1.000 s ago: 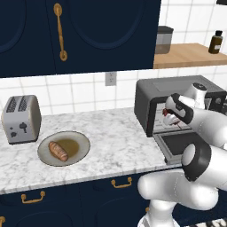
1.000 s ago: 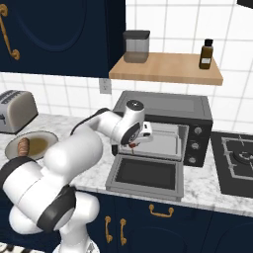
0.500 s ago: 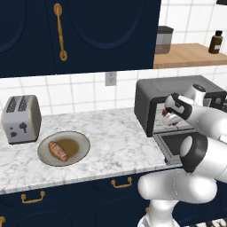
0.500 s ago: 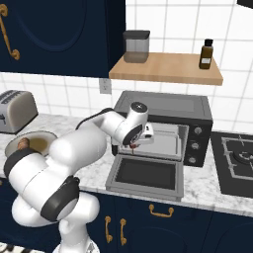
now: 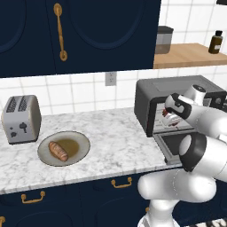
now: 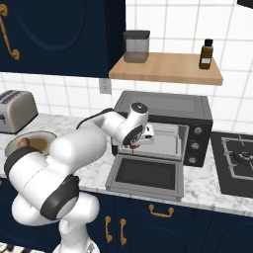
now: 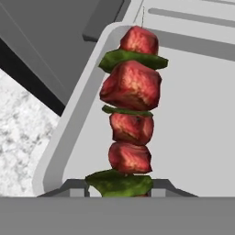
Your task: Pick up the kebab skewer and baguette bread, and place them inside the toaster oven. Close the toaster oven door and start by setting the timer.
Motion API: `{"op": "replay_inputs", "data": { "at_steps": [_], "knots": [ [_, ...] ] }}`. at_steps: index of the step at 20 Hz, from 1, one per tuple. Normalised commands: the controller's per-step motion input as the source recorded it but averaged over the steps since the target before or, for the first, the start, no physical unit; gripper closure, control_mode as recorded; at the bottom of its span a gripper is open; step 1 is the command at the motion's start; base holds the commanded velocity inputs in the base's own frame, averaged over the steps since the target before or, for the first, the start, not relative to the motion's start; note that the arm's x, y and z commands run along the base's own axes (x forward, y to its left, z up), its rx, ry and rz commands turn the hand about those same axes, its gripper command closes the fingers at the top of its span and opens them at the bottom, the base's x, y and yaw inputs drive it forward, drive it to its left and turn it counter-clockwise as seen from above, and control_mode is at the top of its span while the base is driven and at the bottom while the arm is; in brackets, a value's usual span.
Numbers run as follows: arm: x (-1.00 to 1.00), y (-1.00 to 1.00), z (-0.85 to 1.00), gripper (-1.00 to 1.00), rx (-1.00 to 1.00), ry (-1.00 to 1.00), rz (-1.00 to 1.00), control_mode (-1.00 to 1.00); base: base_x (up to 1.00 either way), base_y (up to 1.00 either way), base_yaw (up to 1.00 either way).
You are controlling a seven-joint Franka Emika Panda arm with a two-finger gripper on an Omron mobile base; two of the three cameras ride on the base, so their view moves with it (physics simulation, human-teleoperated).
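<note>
Marble counter (image 5: 111,133), white with grey veins, runs under dark blue cabinets and a white tiled wall. On it, near the silver toaster (image 5: 21,119), the baguette bread (image 5: 58,150) lies on a grey plate (image 5: 77,153). Further right, the toaster oven door (image 6: 144,175) hangs open and flat. Over the grey tray (image 7: 193,114) inside the toaster oven (image 6: 195,116), the gripper (image 6: 144,138) has its fingers clamped on the kebab skewer (image 7: 131,105). Behind, a wooden shelf (image 6: 165,74) carries a brown bottle (image 6: 206,53) and a canister (image 6: 136,46)
</note>
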Motion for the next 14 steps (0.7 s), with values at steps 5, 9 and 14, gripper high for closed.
{"op": "replay_inputs", "data": {
  "at_steps": [5, 9, 14],
  "knots": [
    [0.14, 0.0, 0.0, 1.0, 0.0, 0.0, -0.03, -1.0, 0.0, 0.0, 0.0],
    [0.13, 0.0, 0.0, 1.0, 0.0, 0.0, -0.02, -1.0, 0.0, 0.0, 0.0],
    [0.0, -0.01, -0.01, 1.0, 0.0, 0.0, -0.01, -1.0, 0.0, 0.0, 0.0]
  ]
}}
